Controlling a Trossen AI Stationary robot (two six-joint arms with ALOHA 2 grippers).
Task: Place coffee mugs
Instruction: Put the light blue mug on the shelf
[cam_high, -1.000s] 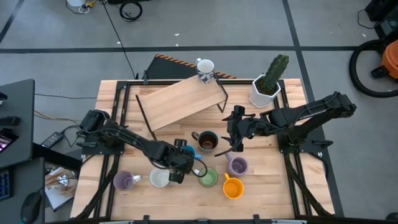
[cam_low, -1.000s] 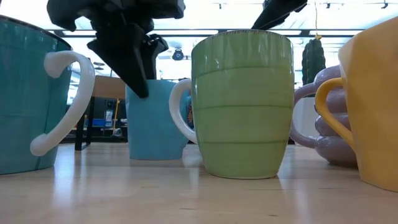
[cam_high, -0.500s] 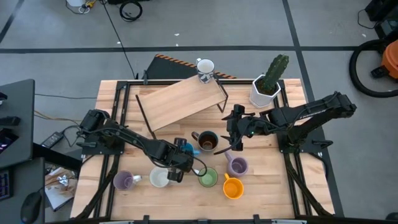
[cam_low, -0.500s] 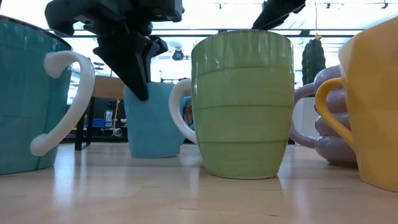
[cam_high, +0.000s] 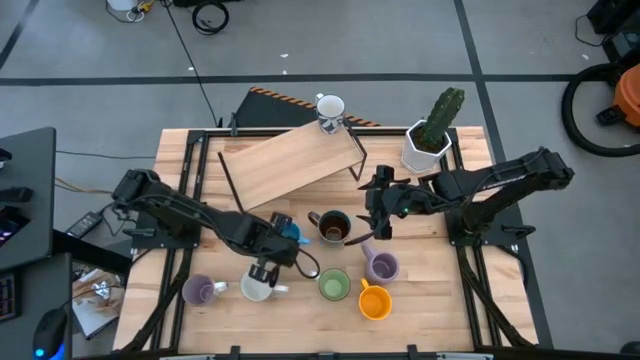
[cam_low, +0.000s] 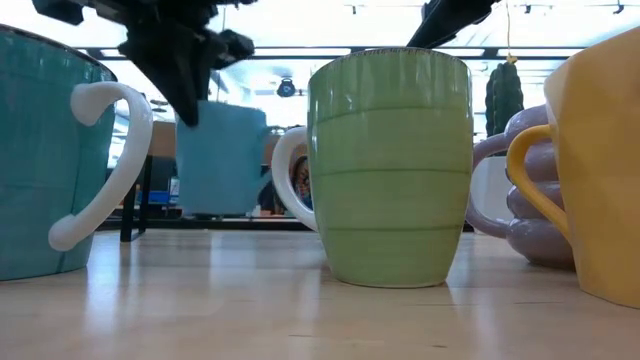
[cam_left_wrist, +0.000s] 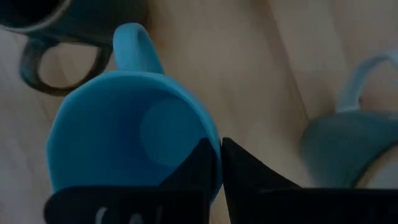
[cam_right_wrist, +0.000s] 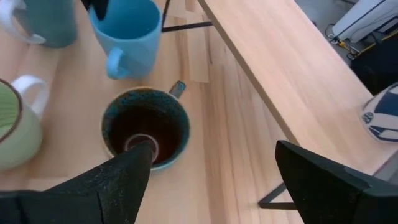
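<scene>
A blue mug (cam_low: 222, 157) hangs clear of the table, with my left gripper (cam_left_wrist: 217, 155) shut on its rim; in the high view the blue mug (cam_high: 288, 230) is left of the dark brown mug (cam_high: 330, 226). My right gripper (cam_right_wrist: 224, 174) stands open above and just right of the dark brown mug (cam_right_wrist: 146, 127), touching nothing. On their bases near the front edge stand a purple mug (cam_high: 198, 291), a white-handled mug (cam_high: 257, 288), a green mug (cam_high: 334, 286), an orange mug (cam_high: 373, 301) and a second purple mug (cam_high: 381, 267). My left gripper pinches the blue mug's wall at the rim (cam_left_wrist: 211, 146), on the side away from the handle (cam_left_wrist: 134, 50). One finger (cam_left_wrist: 196, 171) is inside the mug and the other (cam_left_wrist: 245, 177) outside. The fingers come from above, pointing steeply down. The mug hangs nearly upright, clear of the table.
A slanted wooden shelf on black legs (cam_high: 290, 165) fills the far middle, with a white mug (cam_high: 329, 108) at its far end. A white pot with a cactus (cam_high: 428, 140) stands at the far right. In the low view the green mug (cam_low: 390, 165) stands close by.
My left gripper has risen and drawn back toward the table's left and far side, rolling somewhat. The blue mug has come with it, from standing on the table beside the green mug to hanging clear of the tabletop.
</scene>
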